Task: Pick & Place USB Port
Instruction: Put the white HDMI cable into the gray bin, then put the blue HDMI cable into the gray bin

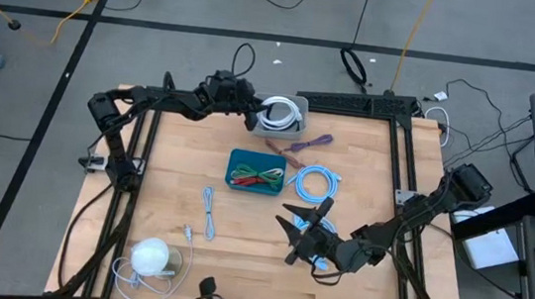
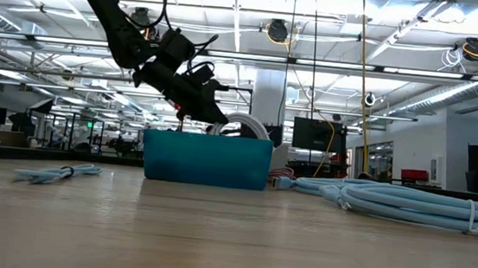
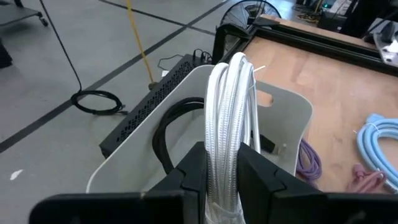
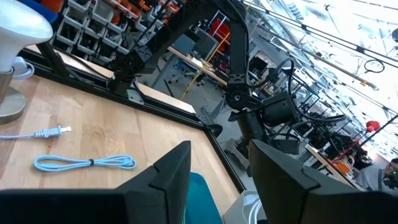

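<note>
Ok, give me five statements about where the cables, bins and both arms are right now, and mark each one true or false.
1. The left gripper has its jaws shut on a white coiled cable. True.
2. That white cable is held over the teal bin. False: it is over the white bin at the table's far edge; the teal bin sits mid-table.
3. The teal bin holds red and green cables. True.
4. The right gripper is carrying a light blue cable. False: its jaws are open and hold nothing, above a blue cable on the table.
5. A purple cable lies on the table beside the white bin. True.
</note>
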`<state>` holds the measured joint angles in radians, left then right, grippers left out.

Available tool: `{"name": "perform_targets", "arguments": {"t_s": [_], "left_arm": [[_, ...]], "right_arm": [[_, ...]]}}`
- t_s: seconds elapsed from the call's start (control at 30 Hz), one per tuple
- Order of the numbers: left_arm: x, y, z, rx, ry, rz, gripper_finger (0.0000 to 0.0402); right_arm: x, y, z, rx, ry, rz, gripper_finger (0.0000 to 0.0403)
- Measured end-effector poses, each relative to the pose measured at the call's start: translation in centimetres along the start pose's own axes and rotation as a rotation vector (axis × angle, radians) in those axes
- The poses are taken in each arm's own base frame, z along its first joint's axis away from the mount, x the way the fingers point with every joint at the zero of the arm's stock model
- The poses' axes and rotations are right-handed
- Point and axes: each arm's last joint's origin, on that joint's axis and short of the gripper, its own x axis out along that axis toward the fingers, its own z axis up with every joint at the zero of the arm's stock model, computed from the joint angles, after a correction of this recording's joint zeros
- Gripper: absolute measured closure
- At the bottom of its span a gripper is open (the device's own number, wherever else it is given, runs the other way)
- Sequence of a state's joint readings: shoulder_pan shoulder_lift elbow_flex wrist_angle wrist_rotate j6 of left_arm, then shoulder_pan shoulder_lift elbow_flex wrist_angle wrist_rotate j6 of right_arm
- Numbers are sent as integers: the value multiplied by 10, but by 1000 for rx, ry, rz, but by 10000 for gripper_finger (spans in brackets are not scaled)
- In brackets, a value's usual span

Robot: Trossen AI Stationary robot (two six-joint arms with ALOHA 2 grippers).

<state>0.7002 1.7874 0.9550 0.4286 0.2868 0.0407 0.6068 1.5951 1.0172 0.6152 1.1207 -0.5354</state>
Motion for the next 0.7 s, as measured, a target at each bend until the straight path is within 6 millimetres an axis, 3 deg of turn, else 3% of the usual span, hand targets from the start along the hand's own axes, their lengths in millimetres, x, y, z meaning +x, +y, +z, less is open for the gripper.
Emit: {"name": "perform_targets", "arguments": {"t_s": [0.07, 0.27, 0.43, 0.57, 0.7], "left_arm": [[0, -1, 0, -7, -1, 18, 333], [2, -4, 3, -27, -26, 45, 208], [3, -8, 6, -38, -49, 59, 144], [4, -6, 12, -39, -52, 88, 133], [5, -6, 17, -36, -8, 89, 180]], "right_arm": [[0, 0, 0, 0, -2, 4, 245], [0, 1, 0, -1, -11, 20, 245], [0, 1, 0, -6, -9, 21, 245], [0, 1, 0, -6, -9, 21, 245], [0, 1, 0, -6, -9, 21, 245]]}}
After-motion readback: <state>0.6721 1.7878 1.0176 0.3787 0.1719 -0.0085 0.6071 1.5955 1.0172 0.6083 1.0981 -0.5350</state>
